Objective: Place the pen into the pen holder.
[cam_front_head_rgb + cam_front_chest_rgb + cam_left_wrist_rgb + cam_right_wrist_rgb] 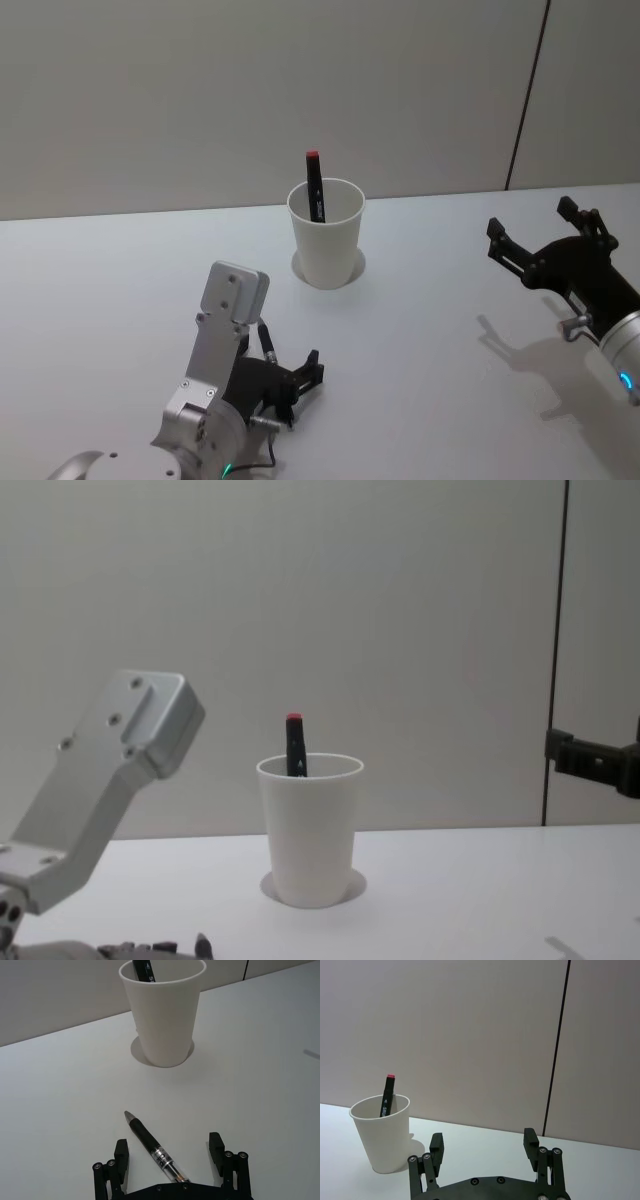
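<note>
The pen (315,185) stands in the pen holder (326,250); my left gripper (169,1144) hangs open astride a second pen (150,1142) on the table (260,1085), right gripper (531,218) open, well apart. I fear a skewed pinch could roll it away

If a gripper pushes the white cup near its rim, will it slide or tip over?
Probably tips: the pen holder looks light, tall and narrower at its base. The pen leaning inside rises above the rim, likely adding top weight.

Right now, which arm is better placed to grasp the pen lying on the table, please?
Left: the open left gripper is poised at the lying pen; the right gripper hangs far aside.
</note>
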